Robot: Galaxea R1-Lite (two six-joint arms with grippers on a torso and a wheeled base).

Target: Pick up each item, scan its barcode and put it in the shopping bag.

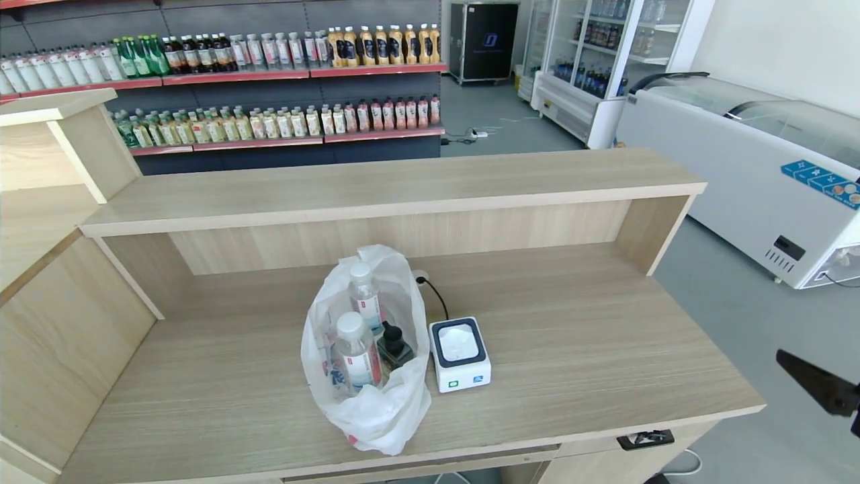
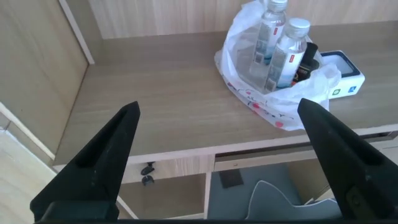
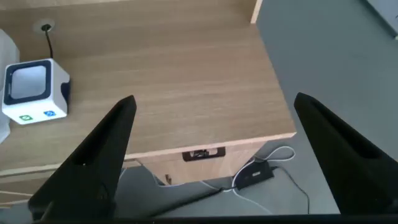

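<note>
- The wooden counter is carrying the task's things in front of a raised ledge at its back.
- The left gripper is hanging off the counter's near edge, toward its left end. Its two dark fingers are spread wide with nothing between them.
- The shopping bag, of thin white plastic, is standing left of the counter's middle with its mouth gaping upward.
- The front bottle and the rear bottle are standing upright inside it, one behind the other. Both are clear, with white caps and red-and-white labels.
- The dark black-capped bottle is sitting in the bag just right of them, by the bag's right wall.
- The barcode scanner, a white box with a dark-framed window facing up, is resting just beside the bag on its right.
- Its black cable is running back to a hole in the countertop.
- The right gripper is hovering off the counter's near right corner, well apart from the scanner. Its fingers are wide apart and gripping nothing.
- A chest freezer is standing on the floor to the right of the counter.
</note>
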